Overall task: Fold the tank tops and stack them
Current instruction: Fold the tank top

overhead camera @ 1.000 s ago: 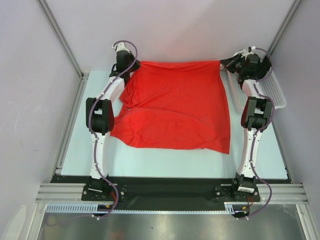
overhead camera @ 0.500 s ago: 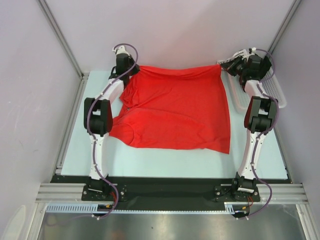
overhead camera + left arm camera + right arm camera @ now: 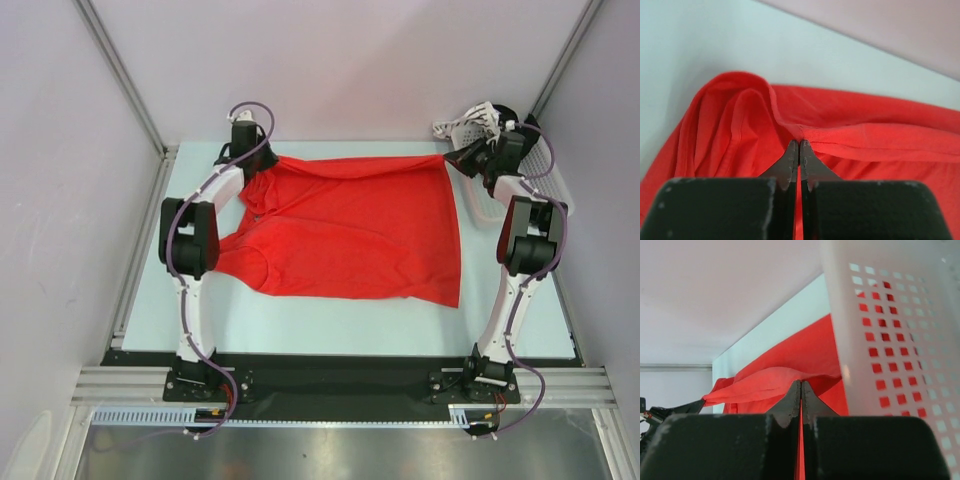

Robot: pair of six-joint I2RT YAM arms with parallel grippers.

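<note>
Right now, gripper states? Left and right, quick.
Left gripper: closed, pinching the red tank top at its far left corner.
Right gripper: closed, pinching the same top's far right corner.

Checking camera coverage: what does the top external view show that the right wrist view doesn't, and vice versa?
Top external only: the tank top's near edge lying on the table. Right wrist only: red showing through the basket mesh. Both: the tank top's far edge, the basket.
</note>
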